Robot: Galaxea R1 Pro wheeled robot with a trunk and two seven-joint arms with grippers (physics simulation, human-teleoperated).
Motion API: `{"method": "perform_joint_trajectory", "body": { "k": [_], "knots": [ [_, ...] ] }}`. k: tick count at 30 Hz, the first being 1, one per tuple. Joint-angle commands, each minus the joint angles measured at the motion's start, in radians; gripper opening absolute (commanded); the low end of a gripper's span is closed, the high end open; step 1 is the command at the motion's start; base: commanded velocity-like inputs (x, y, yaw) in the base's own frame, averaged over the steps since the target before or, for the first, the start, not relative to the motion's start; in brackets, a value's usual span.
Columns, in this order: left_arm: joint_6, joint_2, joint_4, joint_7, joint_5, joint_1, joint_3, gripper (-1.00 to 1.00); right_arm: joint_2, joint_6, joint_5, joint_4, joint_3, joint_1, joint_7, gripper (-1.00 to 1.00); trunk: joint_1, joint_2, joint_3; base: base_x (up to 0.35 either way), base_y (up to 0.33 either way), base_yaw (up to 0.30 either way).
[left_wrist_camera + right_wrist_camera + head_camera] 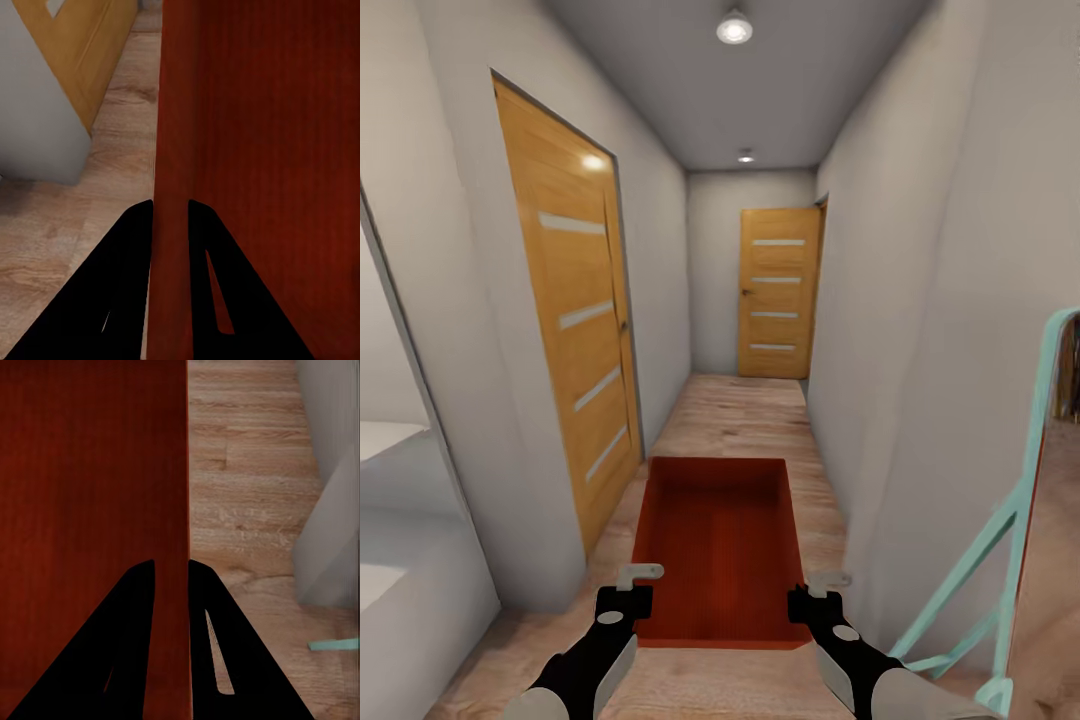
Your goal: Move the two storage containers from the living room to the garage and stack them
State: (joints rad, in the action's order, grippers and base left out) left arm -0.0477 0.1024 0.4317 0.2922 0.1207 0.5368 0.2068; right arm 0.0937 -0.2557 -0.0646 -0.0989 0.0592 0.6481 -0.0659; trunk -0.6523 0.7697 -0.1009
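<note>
From my head, I hold a red-orange rectangular open-topped storage container point(718, 545) out in front of me over the light wood plank floor point(740, 410) of a narrow white-walled hallway, my left fingers point(632, 582) on its near left wall and my right fingers point(822, 585) on its near right wall, with a light-brown wooden door point(572, 320) beside the container to its left and a second such door point(780, 292) beyond it at the hallway's end. Along my left wrist, my black left fingers point(171, 225) are closed to a narrow gap on the container's thin wall point(171, 150), one inside and one outside, with the plank floor point(112, 150) past it. Along my right wrist, my right fingers point(172, 585) pinch the opposite thin wall point(186, 472) the same way, plank floor point(247, 495) and a pale teal strip point(334, 645) on the outer side.
</note>
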Motion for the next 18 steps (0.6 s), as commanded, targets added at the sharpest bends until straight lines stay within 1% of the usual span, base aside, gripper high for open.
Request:
{"method": "perform_joint_trajectory", "body": {
  "k": [1, 11, 13, 18],
  "knots": [
    [-0.006, -0.002, 0.005, 0.012, 0.073, 0.002, 0.000, -1.00, -0.005, -0.004, -0.008, 0.001, -0.005, 0.001, 0.001, -1.00, -0.001, 0.001, -0.002, 0.322, 0.142, -0.248],
    [-0.006, -0.002, 0.005, 0.012, 0.073, 0.002, 0.000, -1.00, -0.005, -0.004, -0.008, 0.001, -0.005, 0.001, 0.001, -1.00, -0.001, 0.001, -0.002, 0.322, 0.142, -0.246],
    [-0.006, -0.003, 0.005, 0.012, 0.073, 0.002, 0.000, -1.00, -0.005, -0.004, -0.008, 0.001, -0.005, 0.001, 0.000, -1.00, -0.001, 0.001, -0.002, 0.322, 0.142, -0.132],
    [-0.006, -0.003, 0.005, 0.012, 0.073, 0.002, 0.000, -1.00, -0.005, -0.004, -0.009, 0.001, -0.005, 0.001, 0.000, -1.00, -0.001, 0.001, -0.002, 0.322, 0.142, -0.023]
  ]
}}
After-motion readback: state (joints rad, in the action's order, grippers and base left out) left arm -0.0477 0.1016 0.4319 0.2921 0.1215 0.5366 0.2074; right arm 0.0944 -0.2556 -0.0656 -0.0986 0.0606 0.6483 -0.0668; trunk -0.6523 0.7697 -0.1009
